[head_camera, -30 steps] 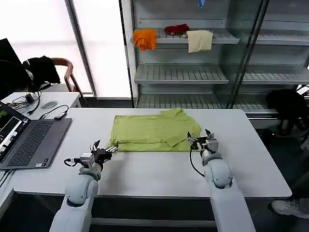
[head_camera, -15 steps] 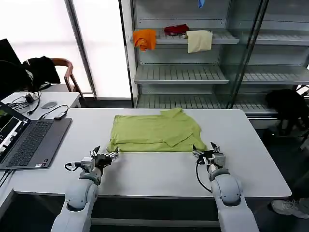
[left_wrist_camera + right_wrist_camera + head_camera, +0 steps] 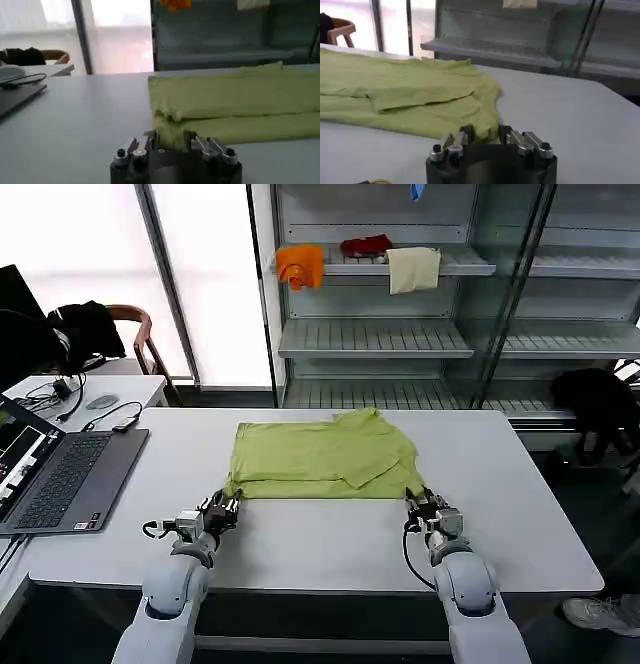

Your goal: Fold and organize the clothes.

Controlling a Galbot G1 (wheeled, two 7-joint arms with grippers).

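The lime-green T-shirt [image 3: 320,456] lies folded flat on the white table [image 3: 320,544], its plain side up and one sleeve folded over at the right. My left gripper [image 3: 226,505] is at the shirt's near left corner and is shut on the hem. My right gripper [image 3: 416,503] is at the near right corner, shut on the hem there. In the left wrist view, green cloth [image 3: 235,95] bunches between the fingers of the left gripper [image 3: 170,137]. The right wrist view shows the shirt [image 3: 395,90] pinched by the right gripper [image 3: 484,132].
An open laptop [image 3: 50,474] sits at the table's left end, with cables and a mouse on the side table [image 3: 100,396] behind it. The shelf unit behind holds an orange cloth [image 3: 300,264], a red cloth [image 3: 365,246] and a cream cloth [image 3: 413,269].
Both grippers moved down to the shirt's near corners. Their fingers, spread wide before, have come together on the hem.
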